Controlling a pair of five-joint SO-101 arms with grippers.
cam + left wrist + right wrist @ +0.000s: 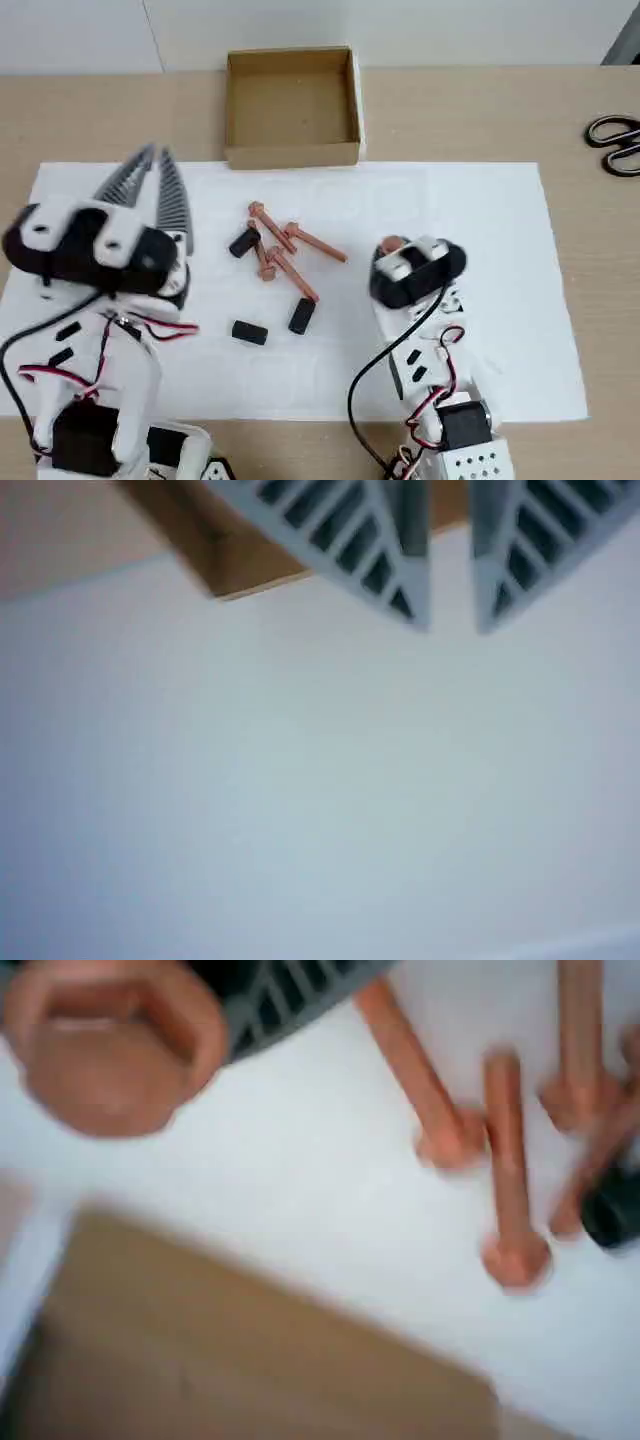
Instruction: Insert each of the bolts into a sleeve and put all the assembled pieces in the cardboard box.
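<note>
Several copper bolts (293, 273) lie crossed in a loose pile mid-sheet, with three black sleeves (249, 332) around them. My right gripper (392, 246) hangs to the right of the pile, shut on a copper bolt whose hex head (100, 1050) sits close beside a grey finger (285, 1000). The lying bolts (505, 1160) and the cardboard box (250, 1350) appear beyond it. My left gripper (158, 153) is at the sheet's left, pointing toward the back, its fingertips (410, 605) a narrow gap apart with nothing between them. The open cardboard box (292, 155) stands behind the sheet.
A white paper sheet (480, 300) covers the wooden table. Scissors (615, 145) lie at the far right edge. A corner of the box (230, 565) is ahead of my left gripper.
</note>
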